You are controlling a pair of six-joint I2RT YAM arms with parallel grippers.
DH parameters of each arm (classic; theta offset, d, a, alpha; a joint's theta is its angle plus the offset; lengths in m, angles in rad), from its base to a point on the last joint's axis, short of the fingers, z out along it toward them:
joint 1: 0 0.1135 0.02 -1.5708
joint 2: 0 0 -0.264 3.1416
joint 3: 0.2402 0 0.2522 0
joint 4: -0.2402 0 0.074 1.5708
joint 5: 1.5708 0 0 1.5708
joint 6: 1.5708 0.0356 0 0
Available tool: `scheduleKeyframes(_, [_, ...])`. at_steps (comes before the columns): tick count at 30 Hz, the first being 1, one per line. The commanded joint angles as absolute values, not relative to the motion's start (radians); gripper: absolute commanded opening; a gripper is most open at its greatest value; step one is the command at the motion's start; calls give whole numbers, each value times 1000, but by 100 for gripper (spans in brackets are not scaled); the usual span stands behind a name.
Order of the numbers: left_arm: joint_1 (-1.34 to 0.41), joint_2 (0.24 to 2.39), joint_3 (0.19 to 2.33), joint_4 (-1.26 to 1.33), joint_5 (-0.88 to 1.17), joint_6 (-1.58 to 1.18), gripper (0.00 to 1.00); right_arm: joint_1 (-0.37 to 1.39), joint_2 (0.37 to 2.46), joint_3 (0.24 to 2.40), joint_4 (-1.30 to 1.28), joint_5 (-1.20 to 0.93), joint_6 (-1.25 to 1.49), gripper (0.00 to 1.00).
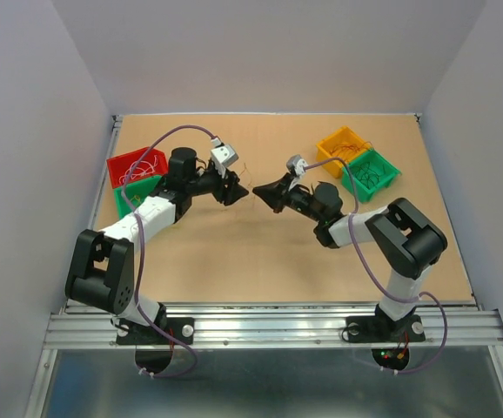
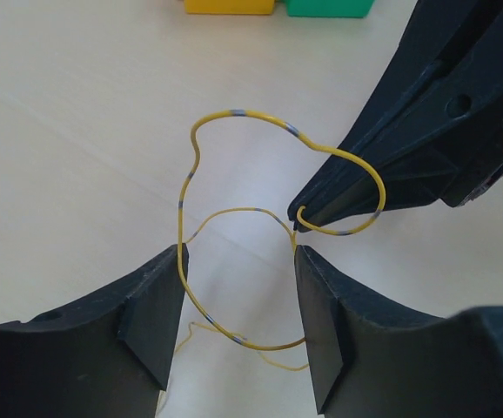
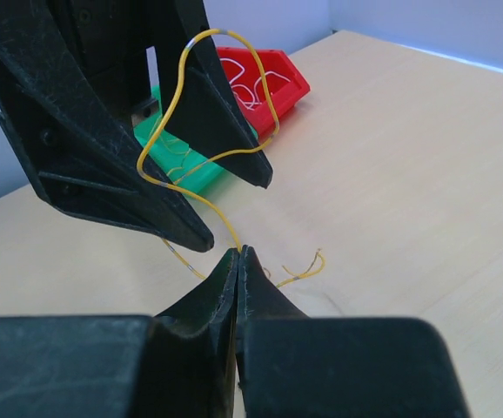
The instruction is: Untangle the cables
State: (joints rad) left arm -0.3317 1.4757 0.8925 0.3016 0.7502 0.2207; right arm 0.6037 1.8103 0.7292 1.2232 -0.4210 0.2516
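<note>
Tan tabletop [image 1: 260, 261] all round us, grey walls behind, and we're at the middle of the board where the two arms meet nose to nose. Our right gripper [image 3: 238, 254] is pinched tight, jaws pressed together with no gap, and the yellow cable [image 2: 234, 114] comes straight out of its tip. From the left wrist we see that same black tip biting a small hook of the cable just above our left gripper [image 2: 238, 261], whose fingers [image 2: 151, 305] stand well apart. The cable, yellow with grey bands, loops up and over in a big lopsided ring, then drops and sweeps across the gap between the left fingers, reaching the inner face on each side; nothing is clamped there. A thinner, paler strand [image 2: 234, 209] arches across the same gap, and loose ends trail below, though we can't tell whether they touch the table. Off to our left sits a red bin [image 1: 115, 170] with whitish cables [image 3: 251, 84] in it and the left green bin [image 1: 123, 202] touching it. Over on the right, a yellow bin [image 1: 328, 144] and the right green bin [image 1: 390, 178] sit side by side, well apart from the grippers.
</note>
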Motion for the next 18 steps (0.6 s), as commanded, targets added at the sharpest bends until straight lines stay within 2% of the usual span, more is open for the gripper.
scheduleKeyframes(1, [-337,1445,888,302,833,264,64,611,1752,698,1345,-403,265,1])
scheduleKeyframes(18, [-397,1453,896,247,853,342,63,609,1761,675,1483,-459,363,1])
